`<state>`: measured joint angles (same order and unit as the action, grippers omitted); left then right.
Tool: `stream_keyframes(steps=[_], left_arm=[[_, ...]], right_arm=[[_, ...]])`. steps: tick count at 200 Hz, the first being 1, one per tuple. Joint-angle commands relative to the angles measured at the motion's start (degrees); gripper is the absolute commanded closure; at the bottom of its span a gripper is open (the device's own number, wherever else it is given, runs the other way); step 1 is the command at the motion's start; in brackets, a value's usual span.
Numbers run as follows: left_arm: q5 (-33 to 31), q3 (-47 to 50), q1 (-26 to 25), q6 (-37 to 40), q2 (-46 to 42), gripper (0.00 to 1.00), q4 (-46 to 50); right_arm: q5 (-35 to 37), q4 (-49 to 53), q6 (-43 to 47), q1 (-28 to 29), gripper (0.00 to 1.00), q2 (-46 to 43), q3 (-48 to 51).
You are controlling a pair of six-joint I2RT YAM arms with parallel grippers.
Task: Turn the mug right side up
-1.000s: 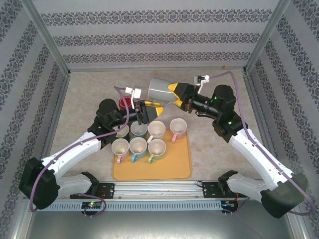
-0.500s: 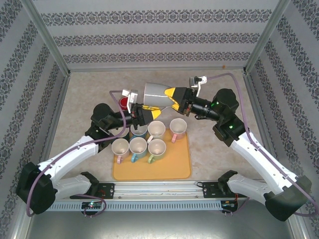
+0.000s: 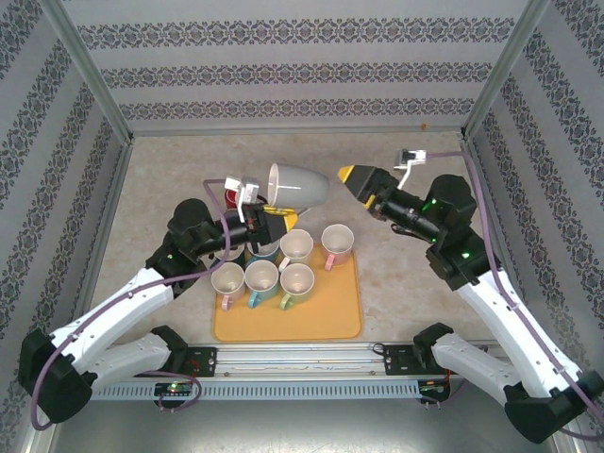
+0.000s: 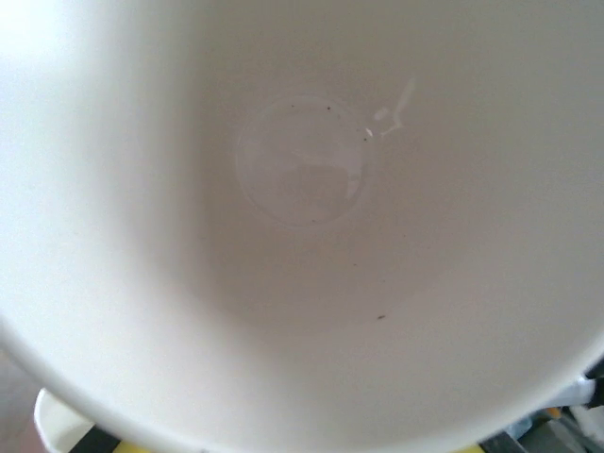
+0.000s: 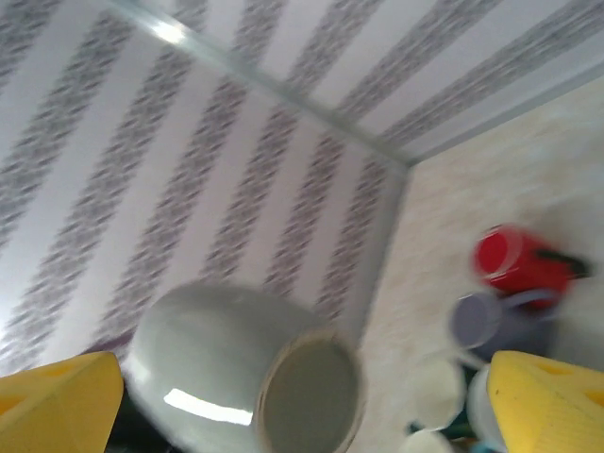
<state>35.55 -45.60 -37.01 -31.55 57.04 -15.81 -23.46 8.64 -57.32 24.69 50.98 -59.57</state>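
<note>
The mug (image 3: 300, 187) is looking like glazed ceramic: stiff, fairly heavy for one pair of fingers, slick on its glossy skin, and likely to chip or crack if it drops onto the table (image 3: 170, 179) or the cups (image 3: 274, 269) below. The rim wall, pinched inside and out, is probably offering the surest hold. The smooth round body is giving little to bite on, but a handle is partly showing to take instead.

The left gripper (image 3: 267, 212) is doing just that, clenching the handle. It is carrying the mug in the air above the far edge of the orange tray (image 3: 335, 316). The mug is lying roughly on its side, mouth toward the left arm and base toward the right gripper (image 3: 345, 175). That one is hanging just beside the base, its yellow fingers (image 5: 57, 396) spread wide and grasping nothing.

The mug is showing a pale grey, shiny outside that tapers to a narrower, flat, ringed base. In the left wrist view, the inside is appearing plain white and empty, with a faint circle at the bottom and a few tiny specks.
</note>
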Motion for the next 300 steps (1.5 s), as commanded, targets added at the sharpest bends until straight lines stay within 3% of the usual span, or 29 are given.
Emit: stream_keyframes(steps=[1,30,59,91,192,300], left_arm=[[-11.7,-6.3,-7.0,11.6,-0.4,0.94,16.7],[-25.6,-11.8,-18.5,16.1,5.4,0.95,30.6],[-32.2,-17.4,-26.0,15.2,12.9,0.94,40.0],[-36.4,-21.4,-30.7,12.7,19.9,0.93,45.3],[-36.6,-25.9,-31.8,9.9,36.4,0.91,47.9],[-38.7,-29.6,-31.7,2.8,43.7,0.87,53.0]], right_arm=[[14.5,17.9,15.3,-2.5,0.02,-1.0,-5.1],[22.7,23.6,20.8,-5.6,0.02,-1.4,-7.4],[23.6,25.9,22.2,-6.3,0.02,0.3,-9.3],[23.6,24.1,22.3,-6.2,0.02,1.3,-6.5],[23.5,21.0,23.5,-5.5,0.02,0.7,1.0],[23.7,18.8,23.4,-5.4,0.02,1.5,4.0]])
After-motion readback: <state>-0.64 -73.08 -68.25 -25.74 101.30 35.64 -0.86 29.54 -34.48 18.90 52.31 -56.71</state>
